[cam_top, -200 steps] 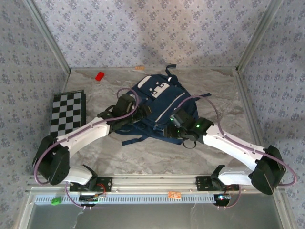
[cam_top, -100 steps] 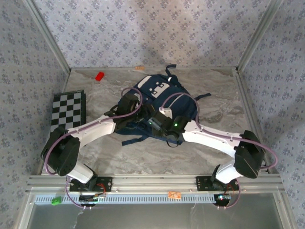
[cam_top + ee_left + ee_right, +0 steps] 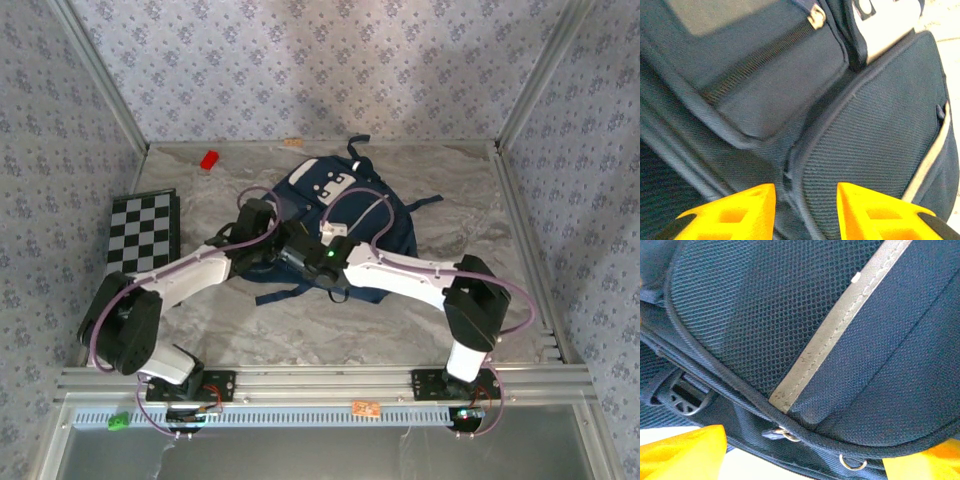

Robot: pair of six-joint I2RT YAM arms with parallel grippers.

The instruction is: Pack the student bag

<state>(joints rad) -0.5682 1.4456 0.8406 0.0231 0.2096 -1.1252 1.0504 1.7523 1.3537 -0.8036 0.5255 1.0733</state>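
Observation:
The student bag (image 3: 352, 205) lies flat mid-table, navy with white patches at its far end. My left gripper (image 3: 805, 212) is open, its yellow fingertips (image 3: 742, 210) hovering just over a seam between two navy panels; a zipper pull (image 3: 816, 19) lies ahead of it. In the top view the left gripper (image 3: 268, 232) is at the bag's left edge. My right gripper (image 3: 805, 462) is open wide over the bag's near rim, above a small zipper ring (image 3: 785, 434) and a grey trim strip (image 3: 840, 325). From above, the right gripper (image 3: 298, 255) sits close beside the left one.
A black-and-white checkerboard (image 3: 143, 235) lies at the table's left edge. A small red block (image 3: 209, 159) rests at the back left. A black strap buckle (image 3: 685, 395) lies under the bag's rim. Dark straps (image 3: 290, 292) trail toward the near side.
The right arm has swung left across the bag's near side, ending next to the left gripper. The left arm has barely shifted.

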